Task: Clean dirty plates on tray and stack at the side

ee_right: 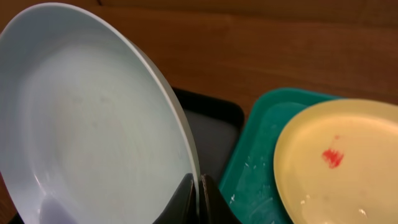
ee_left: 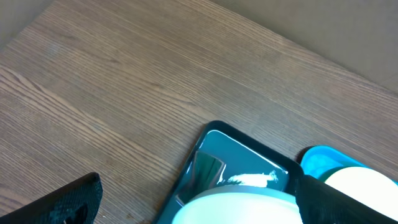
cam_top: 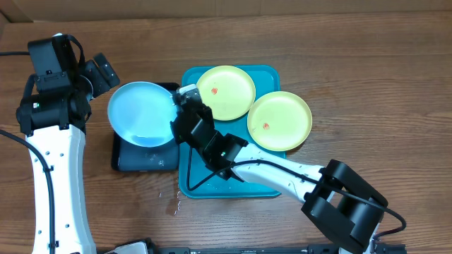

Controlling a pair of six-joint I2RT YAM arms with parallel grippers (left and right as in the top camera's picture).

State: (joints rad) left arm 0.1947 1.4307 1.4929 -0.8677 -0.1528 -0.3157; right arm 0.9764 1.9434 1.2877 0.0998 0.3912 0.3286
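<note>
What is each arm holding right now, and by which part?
The right fingers pinch the blue plate by its rim, tilted over the dark tray. The left fingers are open and hold nothing.

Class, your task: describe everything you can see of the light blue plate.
The light blue plate is round, smooth and glossy, apparently plastic, with a shallow well and a raised rim. No red smear shows on the face in view. It is held tilted over the dark tray, just left of the teal tray. Whether its lower edge rests there cannot be told. The right gripper is shut on its rim, on the side nearest the teal tray.
</note>
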